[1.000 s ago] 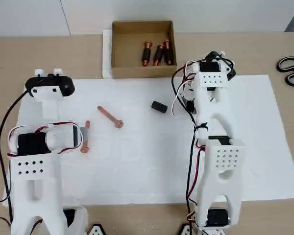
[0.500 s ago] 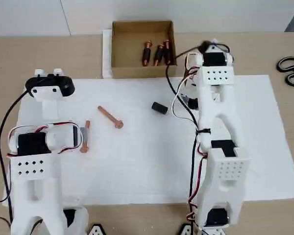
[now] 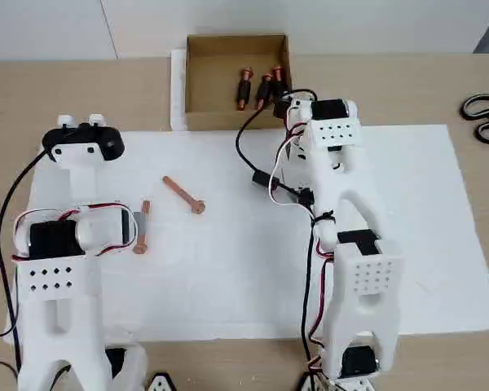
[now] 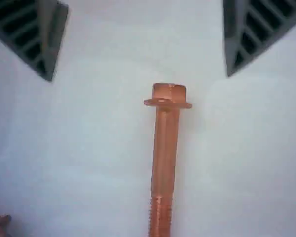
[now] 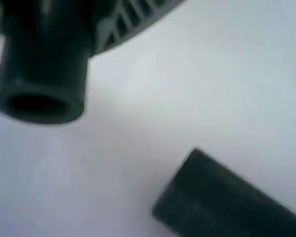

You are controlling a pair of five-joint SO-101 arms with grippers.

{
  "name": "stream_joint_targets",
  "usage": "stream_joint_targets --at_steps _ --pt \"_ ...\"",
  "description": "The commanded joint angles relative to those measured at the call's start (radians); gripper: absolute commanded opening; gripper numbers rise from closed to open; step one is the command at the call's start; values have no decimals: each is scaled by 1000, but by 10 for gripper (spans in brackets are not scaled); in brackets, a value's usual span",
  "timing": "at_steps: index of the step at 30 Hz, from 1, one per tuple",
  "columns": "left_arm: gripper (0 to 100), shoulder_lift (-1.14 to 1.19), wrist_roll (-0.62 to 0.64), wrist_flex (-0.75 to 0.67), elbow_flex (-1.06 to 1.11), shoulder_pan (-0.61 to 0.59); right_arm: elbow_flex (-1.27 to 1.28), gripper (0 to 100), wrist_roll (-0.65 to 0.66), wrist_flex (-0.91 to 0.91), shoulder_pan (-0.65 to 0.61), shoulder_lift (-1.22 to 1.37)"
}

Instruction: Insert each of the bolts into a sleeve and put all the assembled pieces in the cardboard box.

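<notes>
The left pincer (image 4: 138, 76) hangs open over a bare bolt (image 4: 166, 158), well apart from the box (image 3: 212, 81). The right pincer (image 5: 89, 29) is nearer the box, above a sleeve (image 5: 222, 197), with another sleeve (image 5: 39, 79) close against it; whether it grips that one I cannot tell. Three assembled pieces (image 3: 261, 85) lie in the box. A second bolt (image 3: 184, 195) lies loose, so by my judgement two assemblies are left to do.
</notes>
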Motion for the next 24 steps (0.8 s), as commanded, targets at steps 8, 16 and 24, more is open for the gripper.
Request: stream_joint_targets --at_steps 8,16,24 --pt "216 -6 -3 6 -4 -2 3 76 44 19 -7 -7" --pt "216 -6 -3 6 -4 -2 25 87 64 22 -7 -5" --pt "216 -6 -3 6 -4 0 55 138 98 24 -24 -5"
